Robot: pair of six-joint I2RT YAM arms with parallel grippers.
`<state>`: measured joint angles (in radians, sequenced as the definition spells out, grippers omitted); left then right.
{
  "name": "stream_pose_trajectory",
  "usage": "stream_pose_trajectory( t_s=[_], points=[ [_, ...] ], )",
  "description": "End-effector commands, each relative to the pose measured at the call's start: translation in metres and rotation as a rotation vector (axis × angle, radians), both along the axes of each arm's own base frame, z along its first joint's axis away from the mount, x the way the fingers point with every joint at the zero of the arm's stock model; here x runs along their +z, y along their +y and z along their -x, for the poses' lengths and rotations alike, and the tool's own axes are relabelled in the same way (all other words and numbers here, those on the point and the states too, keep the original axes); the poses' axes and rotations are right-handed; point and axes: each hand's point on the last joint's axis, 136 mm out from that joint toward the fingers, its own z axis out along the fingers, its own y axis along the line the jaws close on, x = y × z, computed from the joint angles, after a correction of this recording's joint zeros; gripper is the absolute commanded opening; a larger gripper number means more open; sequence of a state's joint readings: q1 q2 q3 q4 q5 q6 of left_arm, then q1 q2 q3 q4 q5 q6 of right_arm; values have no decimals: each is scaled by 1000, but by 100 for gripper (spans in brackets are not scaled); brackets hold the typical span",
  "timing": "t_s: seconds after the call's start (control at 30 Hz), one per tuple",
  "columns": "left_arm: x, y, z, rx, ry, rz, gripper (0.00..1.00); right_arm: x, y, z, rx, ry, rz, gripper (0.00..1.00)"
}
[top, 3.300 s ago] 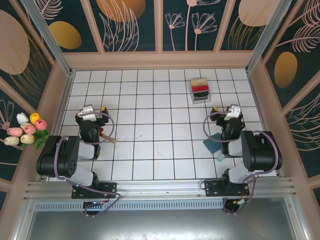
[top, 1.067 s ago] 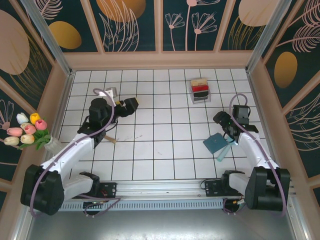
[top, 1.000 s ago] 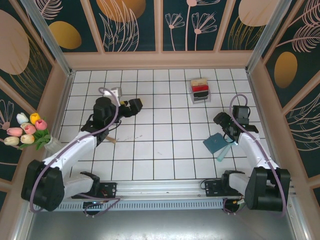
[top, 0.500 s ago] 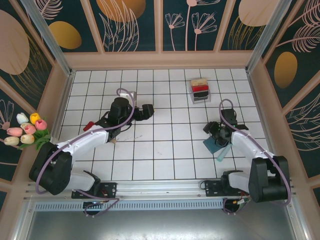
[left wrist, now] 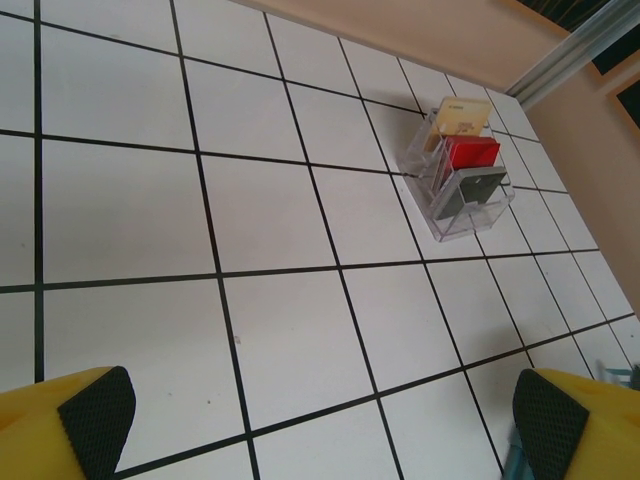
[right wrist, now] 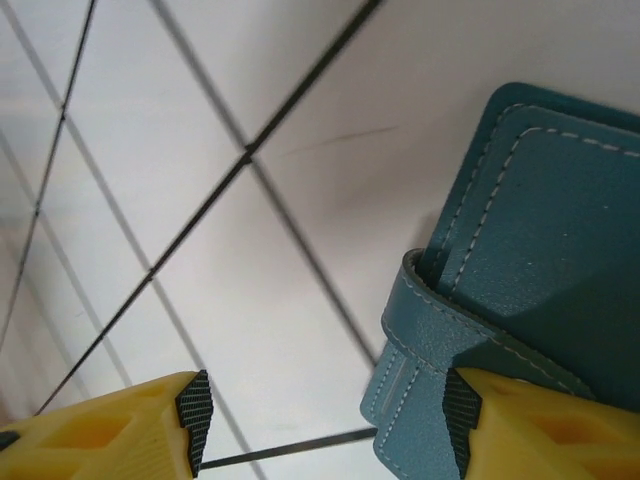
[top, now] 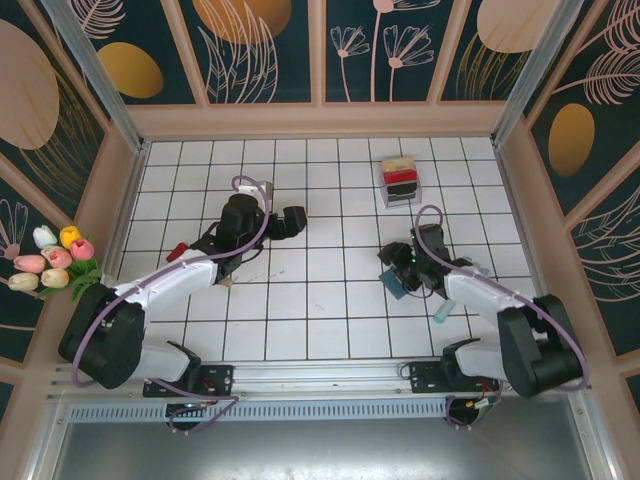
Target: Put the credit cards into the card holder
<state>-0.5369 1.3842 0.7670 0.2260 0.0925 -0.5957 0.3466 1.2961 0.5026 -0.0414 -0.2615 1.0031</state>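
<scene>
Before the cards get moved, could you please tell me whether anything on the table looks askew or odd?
The card holder lies skewed to the tile lines, one edge looking slightly lifted beside the partly open right gripper. The credit cards stand tidily in the clear rack.

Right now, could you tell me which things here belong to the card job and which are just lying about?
Job: tan credit card, red credit card, black credit card, clear rack holding them, teal card holder.
Lying about: tulip bunch.
</scene>
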Motion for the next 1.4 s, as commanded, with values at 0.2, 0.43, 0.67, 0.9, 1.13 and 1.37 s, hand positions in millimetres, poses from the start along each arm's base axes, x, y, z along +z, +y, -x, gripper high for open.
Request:
stream_pose_trajectory(
  t_s=[0.2, 0.43, 0.67, 0.9, 1.13, 1.37],
  points=[
    [6, -16, -2, -51, 21, 55, 99, 23, -28, -10, 26, -5, 172, 68],
    [0, -15, 11, -72, 53, 54, 99, -7, -63, -21, 84, -2, 226, 69],
    [-8, -4, 21, -43, 56, 43, 99, -14, -50, 2, 143, 53, 233, 67],
    [-8, -6, 24, -61, 68, 44, 99, -9, 6, 45, 203, 74, 49, 66],
    [-16, -5, 32, -68, 113, 39, 99, 10, 69, 70, 284, 44, -160, 67],
    [-25, -10, 45, -105, 166, 76, 99, 37, 42, 34, 294, -112, 173, 68]
  ],
)
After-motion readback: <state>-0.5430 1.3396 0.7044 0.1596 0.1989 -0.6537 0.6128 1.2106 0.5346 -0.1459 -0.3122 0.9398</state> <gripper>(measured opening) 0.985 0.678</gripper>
